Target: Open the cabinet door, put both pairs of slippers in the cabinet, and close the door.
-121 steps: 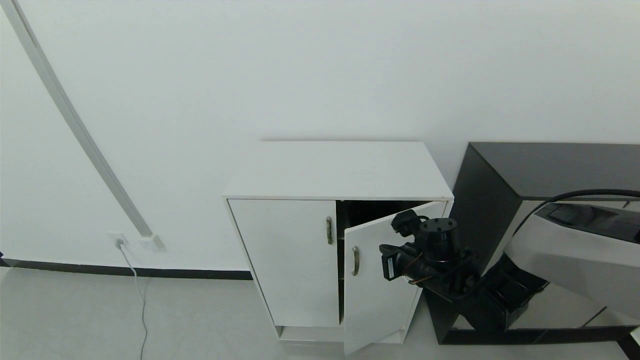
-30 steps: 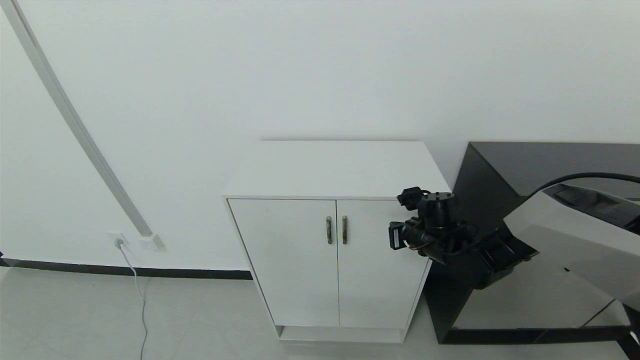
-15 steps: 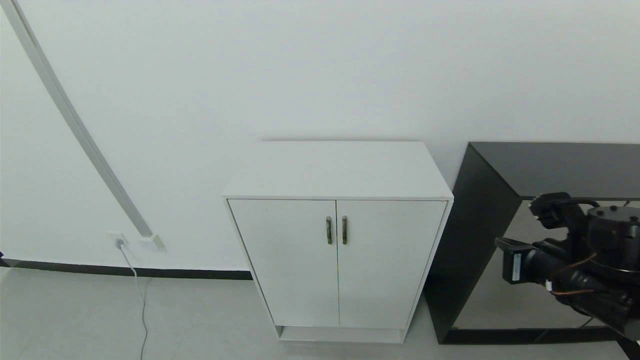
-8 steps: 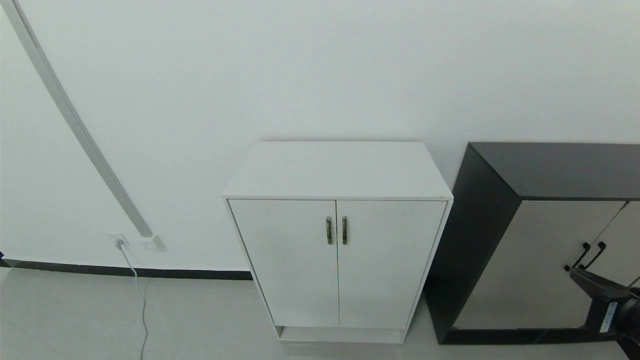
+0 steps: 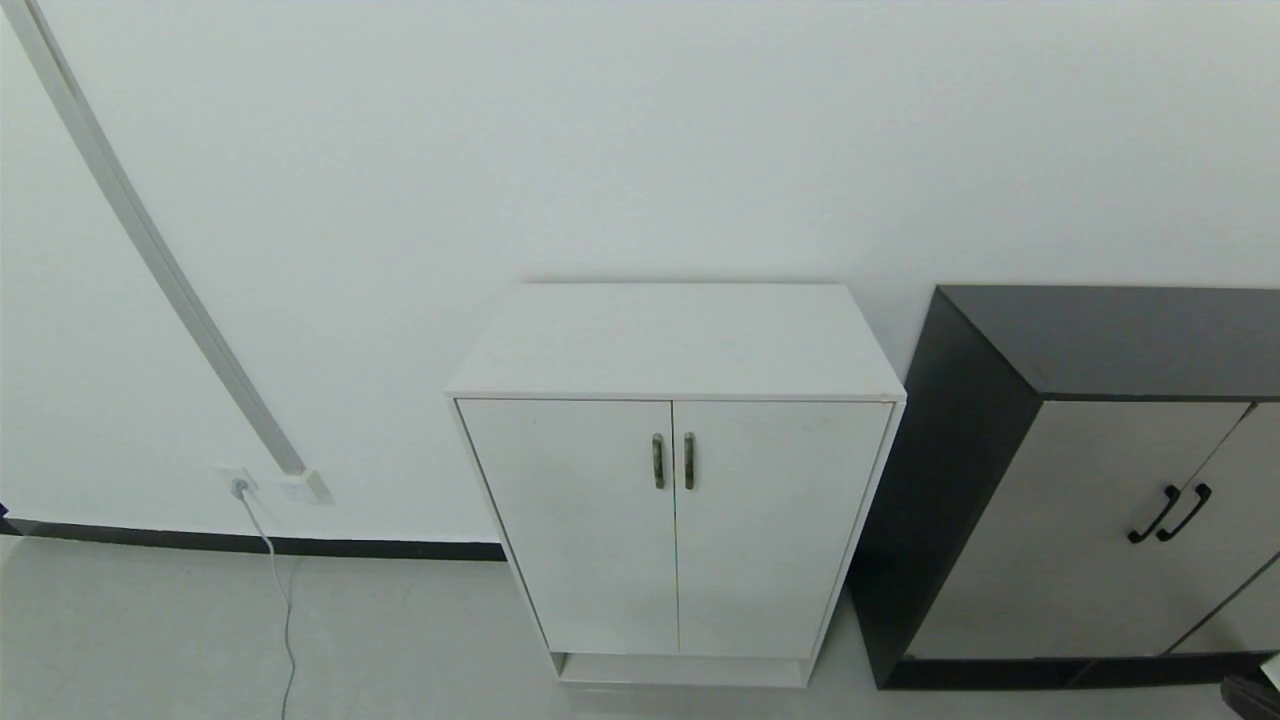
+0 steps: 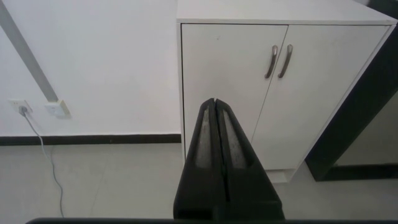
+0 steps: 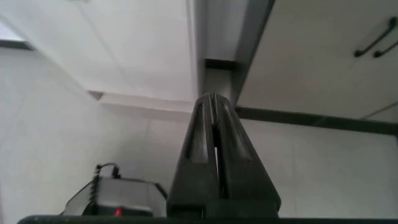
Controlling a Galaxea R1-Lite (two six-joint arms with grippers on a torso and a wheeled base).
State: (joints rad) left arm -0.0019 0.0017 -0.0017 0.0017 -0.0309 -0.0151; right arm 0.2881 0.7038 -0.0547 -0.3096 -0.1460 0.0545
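The white cabinet point(image 5: 676, 500) stands against the wall with both doors closed and the two metal handles point(image 5: 672, 461) side by side at the centre. In the left wrist view my left gripper point(image 6: 215, 103) is shut with nothing in it, held low and some way in front of the white cabinet point(image 6: 280, 74). My right gripper point(image 7: 214, 99) is shut and empty too, low over the floor in front of the dark cabinet point(image 7: 323, 56). No slippers can be seen.
A black cabinet point(image 5: 1080, 480) with grey doors and black handles point(image 5: 1170, 512) stands right beside the white one. A wall socket with a grey cable point(image 5: 270, 560) is at the left, under a slanted wall conduit point(image 5: 150, 240). Open grey floor point(image 5: 250, 650) lies in front.
The right cabinet door, ajar 8 seconds ago, is now closed. My right arm has pulled back from the door to the right and down, almost out of the head view.
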